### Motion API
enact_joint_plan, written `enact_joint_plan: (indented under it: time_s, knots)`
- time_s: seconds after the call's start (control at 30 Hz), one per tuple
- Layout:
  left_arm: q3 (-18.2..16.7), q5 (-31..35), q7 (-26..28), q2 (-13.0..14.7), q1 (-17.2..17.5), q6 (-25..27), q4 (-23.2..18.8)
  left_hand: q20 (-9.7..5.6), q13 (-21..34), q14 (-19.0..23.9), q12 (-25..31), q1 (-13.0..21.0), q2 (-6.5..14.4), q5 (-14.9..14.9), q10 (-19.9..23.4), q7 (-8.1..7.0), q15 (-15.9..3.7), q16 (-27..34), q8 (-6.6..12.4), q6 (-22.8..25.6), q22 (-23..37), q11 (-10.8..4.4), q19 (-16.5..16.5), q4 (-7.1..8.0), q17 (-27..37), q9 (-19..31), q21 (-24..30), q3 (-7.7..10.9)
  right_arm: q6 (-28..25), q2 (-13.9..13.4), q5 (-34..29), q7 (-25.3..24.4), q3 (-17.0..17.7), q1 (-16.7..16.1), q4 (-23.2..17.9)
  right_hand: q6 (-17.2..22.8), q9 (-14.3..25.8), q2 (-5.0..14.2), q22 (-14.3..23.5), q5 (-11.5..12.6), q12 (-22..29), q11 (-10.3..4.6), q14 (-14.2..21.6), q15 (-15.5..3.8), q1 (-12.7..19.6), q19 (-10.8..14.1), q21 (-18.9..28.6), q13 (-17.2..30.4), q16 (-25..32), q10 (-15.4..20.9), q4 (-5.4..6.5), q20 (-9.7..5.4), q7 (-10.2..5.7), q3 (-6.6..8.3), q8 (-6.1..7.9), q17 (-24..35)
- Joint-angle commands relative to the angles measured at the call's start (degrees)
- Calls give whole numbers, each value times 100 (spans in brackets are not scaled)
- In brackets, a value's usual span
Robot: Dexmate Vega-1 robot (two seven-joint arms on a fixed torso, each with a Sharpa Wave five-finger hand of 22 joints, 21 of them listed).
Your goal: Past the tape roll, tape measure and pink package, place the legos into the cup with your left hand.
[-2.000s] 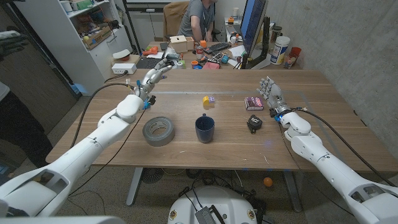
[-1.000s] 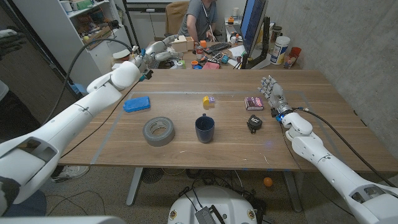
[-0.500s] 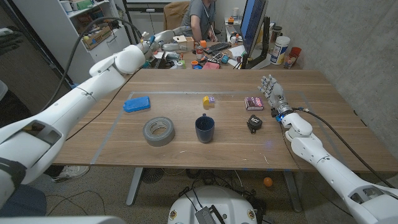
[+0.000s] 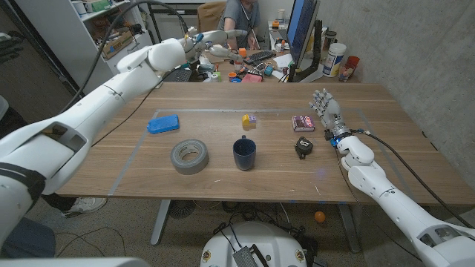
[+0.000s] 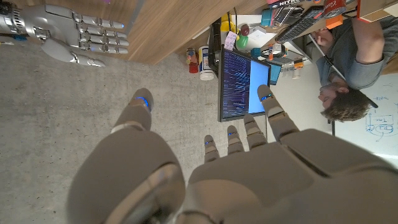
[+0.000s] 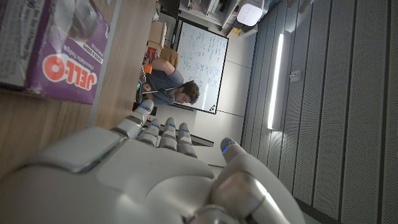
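Two small legos (image 4: 249,118), one yellow and one purple, sit on the desk (image 4: 386,148) just beyond the dark blue cup (image 4: 244,153). Our left hand (image 4: 217,39) hangs high over the far edge, fingers apart and holding nothing, well away from them; we judge the reach has not begun. Our right hand (image 4: 325,111) waits on its edge, fingers spread, beside the pink package (image 4: 303,123) and near the tape measure (image 4: 303,147). Grey tape roll (image 4: 189,156) lies left of the cup.
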Motion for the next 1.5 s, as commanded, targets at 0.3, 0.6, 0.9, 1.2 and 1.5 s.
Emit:
enact_joint_plan:
  time_s: [0.3,0.6,0.9,1.2,1.5]
  knots:
    - [414,687,-838,-207,-578,-137,-162,-70,31,-108,-8,312,79,90,-112,-37,24,-4,-23,-15,21,43,31,20,29,28,-55,-72,130,9,64,52,58,-48,30,22,21,170,29,52,49,-3,20,24,-26,38,32,22,49,54,-6,8,20,-58,19,16]
    - [477,831,-992,-278,-609,-252,-261,-69,40,-133,3,396,83,115,-104,-58,33,1,-11,19,22,46,38,36,27,30,-80,-123,152,15,79,82,65,-44,57,28,21,165,29,56,45,1,28,27,-30,40,32,22,49,55,-4,13,17,-72,18,16]
    - [582,1060,-1109,-379,-675,-213,-206,-146,57,-146,21,504,64,169,-98,-47,42,8,5,83,14,76,156,65,19,34,-89,-243,169,-4,106,111,86,-80,42,33,21,162,29,60,45,0,38,25,-34,41,32,22,49,65,-3,17,12,-85,16,15]
    - [904,1225,-1616,-593,-944,-172,117,-95,77,-66,92,604,65,239,52,-124,-113,43,41,232,13,-40,210,94,12,41,-125,-375,185,-24,122,122,108,-111,21,34,21,160,29,63,43,-11,47,38,-36,30,27,22,49,69,-2,22,9,-96,14,15]
    - [1063,1323,-1684,-711,-980,-226,282,-136,88,-23,109,661,88,271,83,-142,-156,54,33,248,14,-71,262,110,9,43,-135,-436,178,-42,140,127,125,-137,8,36,21,158,29,66,40,-10,51,42,-38,27,26,22,48,68,-1,28,10,-106,13,16]
